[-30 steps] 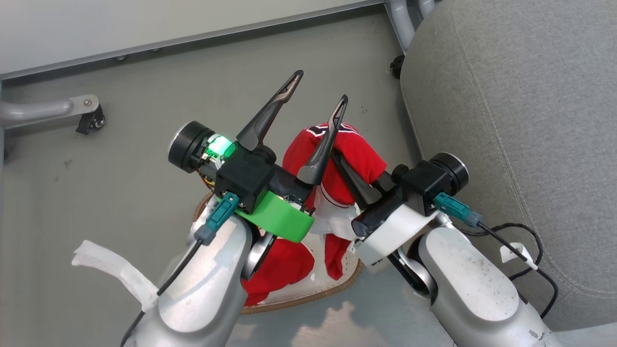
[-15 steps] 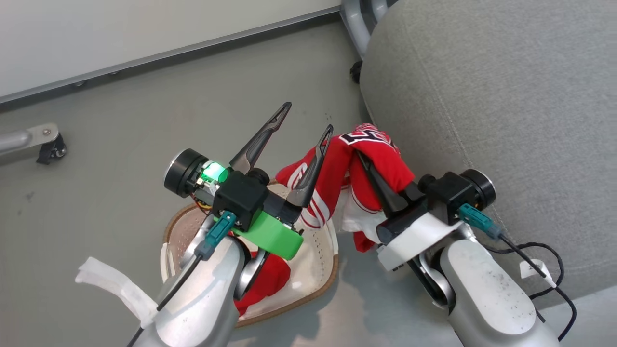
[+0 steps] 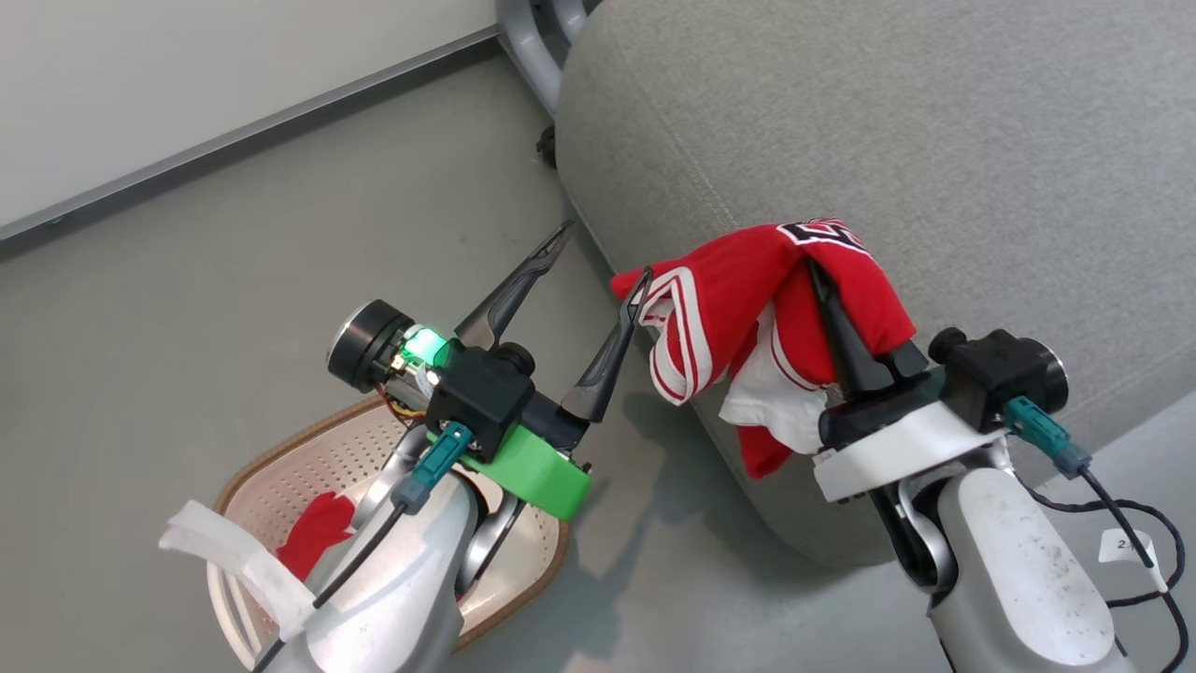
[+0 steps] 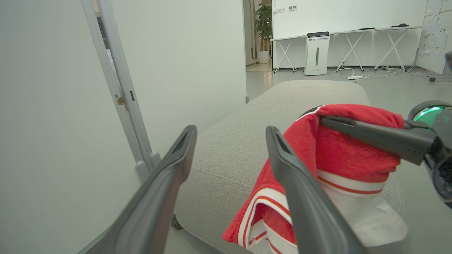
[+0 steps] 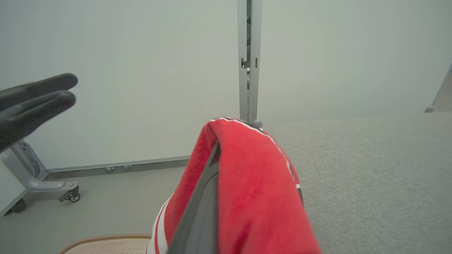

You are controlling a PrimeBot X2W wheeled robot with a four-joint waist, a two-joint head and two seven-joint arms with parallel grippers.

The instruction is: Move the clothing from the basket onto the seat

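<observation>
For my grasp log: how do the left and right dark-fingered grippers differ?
The left gripper is open and empty; the right gripper is shut on red white-trimmed clothing. The left hangs over floor by the cream perforated basket; the right is at the grey fabric seat. Both point up the head view.

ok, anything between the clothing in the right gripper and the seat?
Nothing visible. The clothing hangs from the right gripper right at the edge of the seat. The left gripper is open, off to its left, out of the path.
</observation>
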